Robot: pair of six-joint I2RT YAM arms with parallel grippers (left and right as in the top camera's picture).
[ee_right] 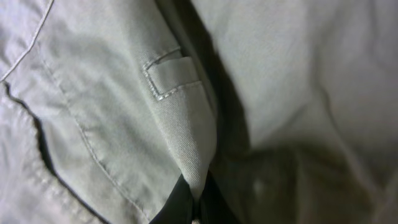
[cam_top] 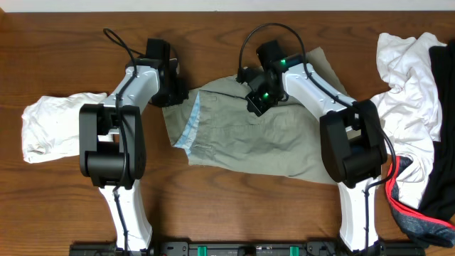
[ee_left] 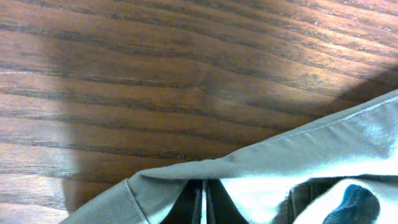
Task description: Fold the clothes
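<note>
The clothes being handled are khaki-beige shorts (cam_top: 270, 139), spread across the middle of the wooden table, with pale blue waistband lining (cam_top: 190, 124) turned out at their left end. My left gripper (cam_top: 176, 94) is at the shorts' upper left corner. In the left wrist view it (ee_left: 203, 188) is shut on a khaki fabric edge (ee_left: 298, 140), with bare wood beyond. My right gripper (cam_top: 256, 101) is over the shorts' upper middle. The right wrist view shows it (ee_right: 198, 200) shut on a raised fold of khaki cloth just below a belt loop (ee_right: 171, 78).
A crumpled white garment (cam_top: 53, 124) lies at the left edge of the table. A pile sits at the right: white cloth (cam_top: 405, 85), black cloth (cam_top: 444, 142) and a red-trimmed dark piece (cam_top: 405, 206). Both arm bases stand at the table's near edge.
</note>
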